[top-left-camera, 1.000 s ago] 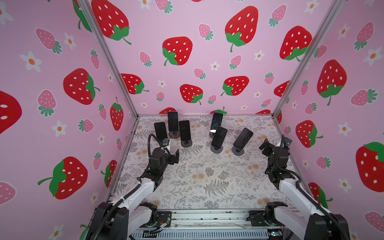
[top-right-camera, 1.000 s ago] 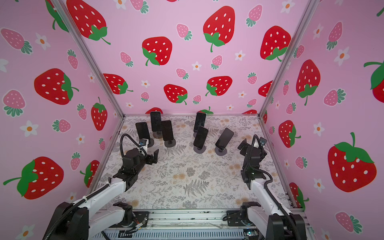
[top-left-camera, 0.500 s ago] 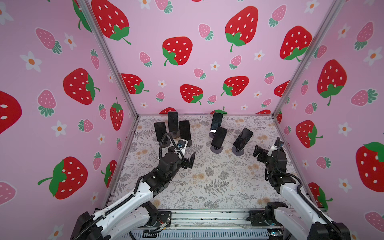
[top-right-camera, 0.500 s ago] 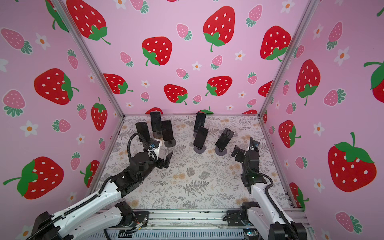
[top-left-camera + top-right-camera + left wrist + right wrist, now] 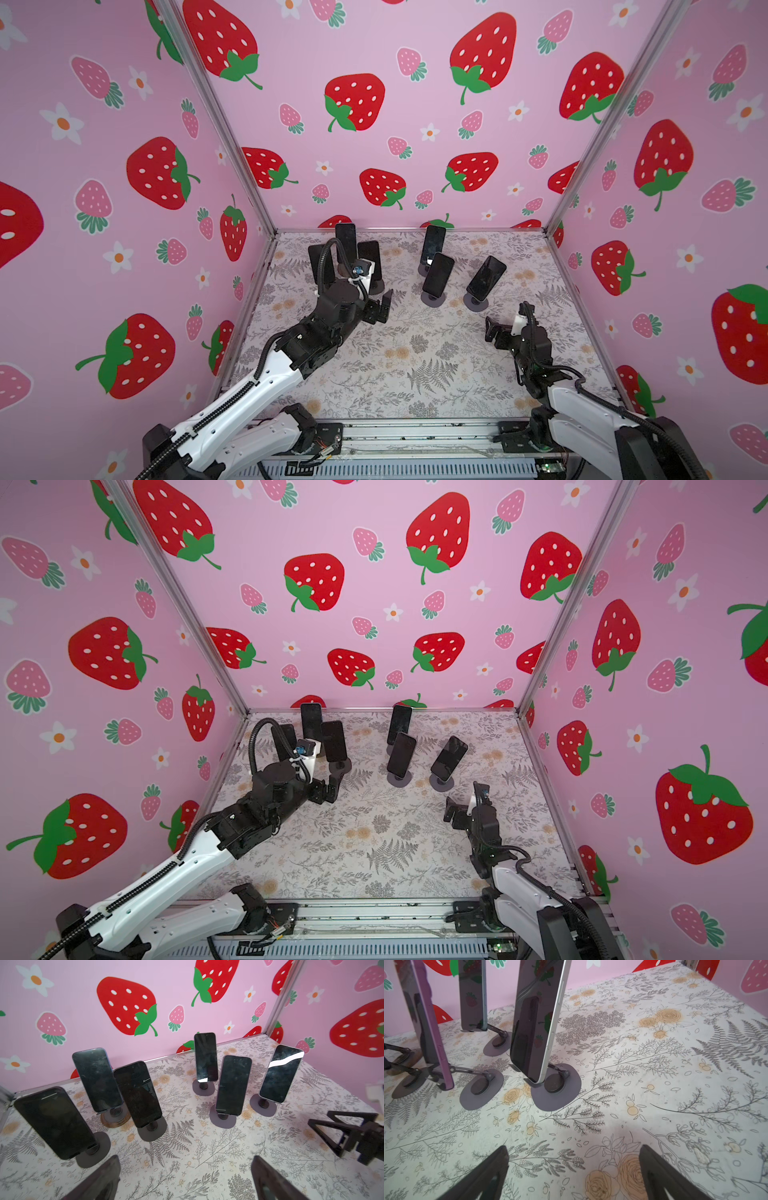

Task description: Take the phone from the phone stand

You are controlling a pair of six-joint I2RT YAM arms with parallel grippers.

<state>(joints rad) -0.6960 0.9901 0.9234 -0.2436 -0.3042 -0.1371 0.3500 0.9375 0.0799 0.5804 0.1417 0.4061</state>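
The right hand point(image 5: 496, 333), wide open and empty, is hovering near the rightmost phone point(image 5: 485, 277), which is leaning upright on its stand point(image 5: 476, 303); the left hand point(image 5: 380, 309), equally open, is seemingly sitting close to the left cluster of phones.

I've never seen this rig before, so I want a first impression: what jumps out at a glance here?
The pink strawberry-print walls on three sides dominate. Next, six dark phones on round-based stands, in two clusters of three at the far end of the floral table. The left gripper and right gripper both stand open and empty short of them.
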